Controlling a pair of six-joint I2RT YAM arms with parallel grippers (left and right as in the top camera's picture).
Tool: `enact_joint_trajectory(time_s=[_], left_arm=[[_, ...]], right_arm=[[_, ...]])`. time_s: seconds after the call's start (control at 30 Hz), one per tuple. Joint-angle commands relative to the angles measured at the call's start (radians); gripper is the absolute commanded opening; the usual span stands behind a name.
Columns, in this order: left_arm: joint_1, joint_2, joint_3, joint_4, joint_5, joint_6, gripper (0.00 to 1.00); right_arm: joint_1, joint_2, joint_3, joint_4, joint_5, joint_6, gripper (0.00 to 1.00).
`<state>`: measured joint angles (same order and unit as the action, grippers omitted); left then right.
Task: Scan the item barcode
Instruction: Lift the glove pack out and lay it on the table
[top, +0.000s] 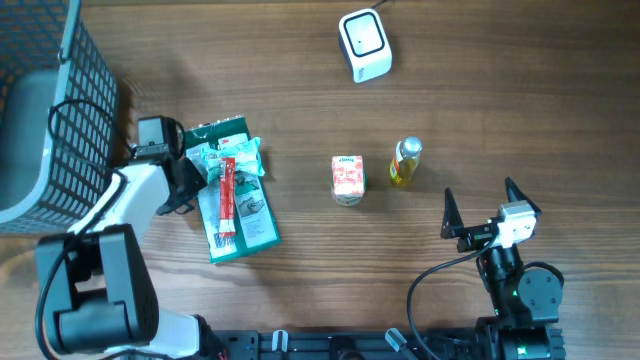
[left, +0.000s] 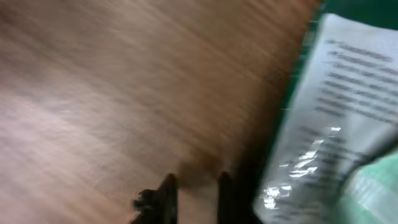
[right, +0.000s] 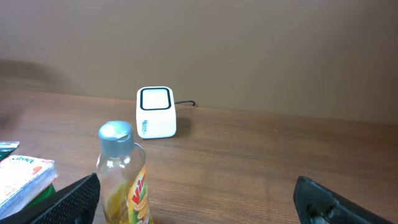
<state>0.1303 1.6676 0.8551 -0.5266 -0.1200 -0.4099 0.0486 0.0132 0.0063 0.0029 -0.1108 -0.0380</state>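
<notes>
- table (top: 300, 260): flat brown wood grain.
- packets (top: 245, 215): flat glossy pouches, green and white with printed text, stacked; red stick (top: 227, 195) on top; at the left gripper's (top: 192, 178) tips, to their right in the wrist view.
- left gripper: fingers close together, blurred; closed or gripping cannot be told.
- right gripper (top: 478, 192): jaws spread wide, empty.
- bottle (top: 404, 162): clear plastic, grey cap, ahead-left of right gripper.
- scanner (top: 363, 43): white rounded box, far ahead.
</notes>
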Motion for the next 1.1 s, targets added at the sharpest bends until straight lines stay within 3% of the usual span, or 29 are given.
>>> enact_joint_trajectory(time_s=[0.0, 0.1, 0.4, 0.77, 0.87, 1.07], left_arm=[[-0.002, 0.019, -0.010, 0.052, 0.224, 0.070, 0.20], [-0.019, 0.019, -0.010, 0.098, 0.351, 0.085, 0.21], [-0.110, 0.019, -0.010, 0.157, 0.356, 0.089, 0.24], [-0.074, -0.227, 0.050, 0.110, 0.094, 0.089, 0.08], [-0.074, -0.207, 0.044, 0.038, 0.024, 0.092, 0.08], [-0.102, -0.047, 0.029, 0.040, 0.025, 0.132, 0.11]], right_arm=[[-0.008, -0.008, -0.001, 0.003, 0.010, 0.014, 1.00], [-0.008, -0.008, -0.001, 0.003, 0.010, 0.014, 1.00], [-0.008, -0.008, -0.001, 0.003, 0.010, 0.014, 1.00], [-0.008, -0.008, -0.001, 0.003, 0.010, 0.014, 1.00], [-0.008, -0.008, -0.001, 0.003, 0.010, 0.014, 1.00], [-0.008, -0.008, -0.001, 0.003, 0.010, 0.014, 1.00]])
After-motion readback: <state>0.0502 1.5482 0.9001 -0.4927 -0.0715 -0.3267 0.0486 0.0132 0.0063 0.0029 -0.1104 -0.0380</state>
